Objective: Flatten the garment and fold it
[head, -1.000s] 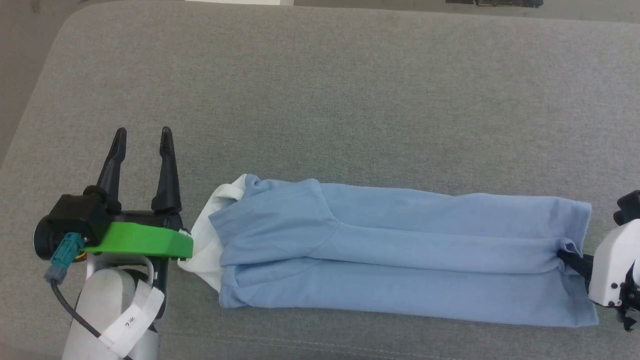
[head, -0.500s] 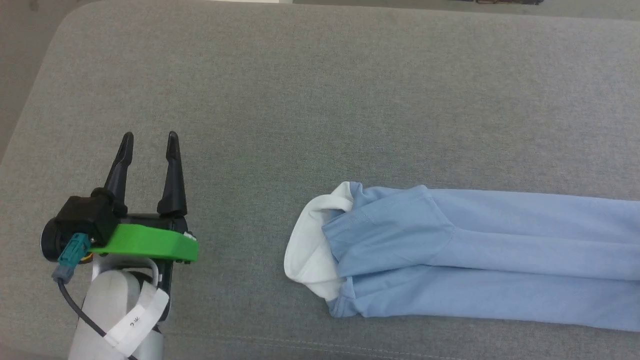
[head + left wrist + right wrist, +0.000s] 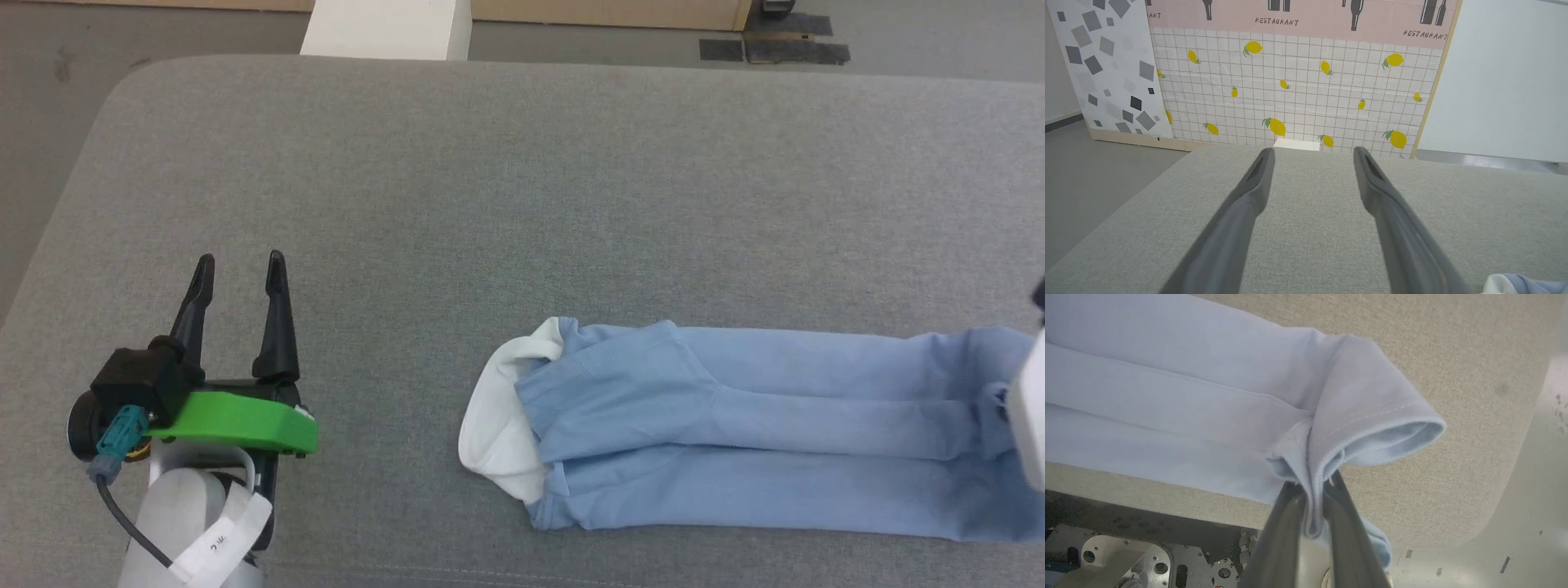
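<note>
The garment [image 3: 735,433], light blue with a white sleeve panel [image 3: 490,433] at its left end, lies folded into a long narrow strip across the grey padded table [image 3: 522,163]. My right gripper [image 3: 1312,490] is shut on the garment's [image 3: 1208,396] right hem, which bunches up over the fingers near the table's right end. Its white housing [image 3: 1030,425] shows at the right edge of the head view. My left gripper [image 3: 238,260] stands open and holds nothing, well left of the white sleeve. In the left wrist view the left gripper [image 3: 1312,151] points across bare table, with a garment corner [image 3: 1515,283] at the bottom right.
A white block [image 3: 388,28] stands on the floor beyond the table's far edge. A lemon-patterned wall panel [image 3: 1298,81] rises behind it. The table's rounded right corner [image 3: 1474,522] and the metal robot base [image 3: 1126,559] lie close to the right gripper.
The right gripper has dragged the garment to the right, opening a wide gap between the white sleeve and the left gripper. The head view has tilted slightly. The left gripper stays open in place.
</note>
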Available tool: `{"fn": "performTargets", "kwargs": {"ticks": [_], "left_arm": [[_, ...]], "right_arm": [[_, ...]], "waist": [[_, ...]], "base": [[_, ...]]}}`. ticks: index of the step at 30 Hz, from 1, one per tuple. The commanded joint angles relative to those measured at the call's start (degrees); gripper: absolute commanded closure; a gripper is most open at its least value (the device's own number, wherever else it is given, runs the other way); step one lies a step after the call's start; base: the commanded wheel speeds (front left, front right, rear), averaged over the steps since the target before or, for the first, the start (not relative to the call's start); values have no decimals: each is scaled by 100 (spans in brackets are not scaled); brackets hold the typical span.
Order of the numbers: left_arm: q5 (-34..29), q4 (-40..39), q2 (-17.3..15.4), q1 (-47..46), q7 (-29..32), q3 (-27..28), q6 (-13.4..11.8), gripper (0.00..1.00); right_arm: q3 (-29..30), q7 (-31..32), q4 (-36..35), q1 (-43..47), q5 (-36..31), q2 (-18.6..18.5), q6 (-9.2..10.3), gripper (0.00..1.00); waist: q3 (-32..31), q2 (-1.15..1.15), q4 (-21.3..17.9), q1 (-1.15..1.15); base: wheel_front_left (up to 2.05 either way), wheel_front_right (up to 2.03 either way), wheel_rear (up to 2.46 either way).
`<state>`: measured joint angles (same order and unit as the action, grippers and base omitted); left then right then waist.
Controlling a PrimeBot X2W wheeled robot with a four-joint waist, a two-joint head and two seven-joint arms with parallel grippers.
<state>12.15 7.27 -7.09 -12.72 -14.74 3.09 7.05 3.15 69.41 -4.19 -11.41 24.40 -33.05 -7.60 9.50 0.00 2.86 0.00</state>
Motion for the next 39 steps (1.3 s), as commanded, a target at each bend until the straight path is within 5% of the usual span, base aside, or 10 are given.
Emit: {"fn": "performTargets", "kwargs": {"ticks": [1,11,23,34,35,36,37,39], "left_arm": [[-12,18,15,76,-26,12,29,0],[34,29,62,130,-26,82,35,0],[67,27,162,121,-26,108,40,0],[86,53,238,31,-26,78,42,0],[85,62,242,32,-26,77,42,0],[83,69,244,36,-26,79,42,0],[79,79,245,47,-26,79,43,0],[68,104,235,66,-26,62,43,0]], "right_arm": [[-170,131,-254,62,122,70,11,100],[-2042,-97,-694,-572,514,717,11,100],[-3379,-1448,976,-1682,440,1710,11,100],[-3893,-2244,2342,-2117,496,2231,11,100],[-3929,-2319,2412,-2145,550,2271,11,94],[-3978,-2385,2442,-2180,574,2289,11,13],[-4046,-2470,2462,-2227,606,2310,11,0],[-4173,-2584,2433,-2301,737,2364,11,0]], "waist": [[-48,0,5,0],[-15,0,128,0],[213,0,368,0],[361,0,500,0],[355,0,501,0],[346,0,497,0],[328,0,486,0],[288,0,458,0]], "base": [[0,0,0],[0,0,0],[0,0,0],[0,0,0],[0,0,0],[0,0,0],[0,0,0],[0,0,0]]}}
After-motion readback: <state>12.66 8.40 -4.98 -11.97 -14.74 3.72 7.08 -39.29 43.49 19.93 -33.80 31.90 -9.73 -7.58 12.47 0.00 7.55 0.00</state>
